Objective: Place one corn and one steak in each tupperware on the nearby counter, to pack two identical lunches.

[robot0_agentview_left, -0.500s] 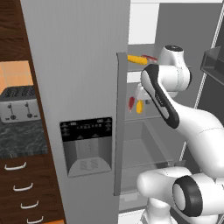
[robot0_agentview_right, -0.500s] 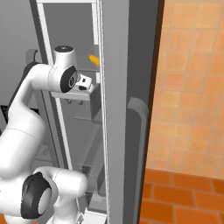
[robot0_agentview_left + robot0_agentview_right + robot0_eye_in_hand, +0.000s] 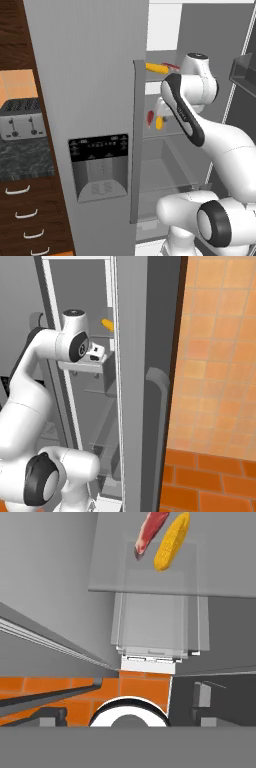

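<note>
Tool [image 3: 128, 724] jaws stand wide apart with nothing between them, aimed into the open fridge. At the top of the hand view, one steak [image 3: 150, 532] and one corn [image 3: 172, 540] lie side by side on a pale fridge shelf [image 3: 145, 579], nearly touching. In the left base view a second corn [image 3: 156, 68] and a red strip just beside it sit on a higher shelf, right of centre. The cob looks stiff, light and rounded, so it may roll; pinching across its middle seems safest. The meat strip is thin, probably limp and slick, and likely best taken across its width.
</note>
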Available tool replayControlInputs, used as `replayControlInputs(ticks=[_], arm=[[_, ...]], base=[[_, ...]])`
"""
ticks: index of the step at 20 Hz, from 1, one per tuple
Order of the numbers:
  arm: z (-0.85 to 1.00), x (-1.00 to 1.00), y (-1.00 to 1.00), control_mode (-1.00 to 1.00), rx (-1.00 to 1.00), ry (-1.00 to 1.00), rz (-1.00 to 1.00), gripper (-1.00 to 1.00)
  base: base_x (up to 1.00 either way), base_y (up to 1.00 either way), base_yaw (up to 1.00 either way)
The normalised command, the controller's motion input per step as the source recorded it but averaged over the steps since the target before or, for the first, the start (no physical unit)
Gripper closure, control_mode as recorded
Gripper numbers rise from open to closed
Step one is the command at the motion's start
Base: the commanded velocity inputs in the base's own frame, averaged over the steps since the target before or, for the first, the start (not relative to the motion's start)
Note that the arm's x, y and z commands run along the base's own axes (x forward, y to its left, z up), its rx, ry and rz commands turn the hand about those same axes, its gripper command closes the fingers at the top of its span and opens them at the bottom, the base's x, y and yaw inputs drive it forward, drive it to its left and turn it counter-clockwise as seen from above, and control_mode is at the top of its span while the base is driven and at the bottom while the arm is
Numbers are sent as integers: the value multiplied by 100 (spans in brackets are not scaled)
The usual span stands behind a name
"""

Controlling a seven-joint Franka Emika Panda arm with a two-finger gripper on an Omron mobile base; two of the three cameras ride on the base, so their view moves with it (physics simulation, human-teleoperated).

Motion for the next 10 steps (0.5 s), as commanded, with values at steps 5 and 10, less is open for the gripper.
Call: replayControlInputs(ticks=[5, 10], arm=[[-29, 0, 0, -100, 0, 0, 0, -100], [-17, 32, -15, -100, 1, -5, 0, -100]], base=[[0, 0, 0], [0, 0, 0]])
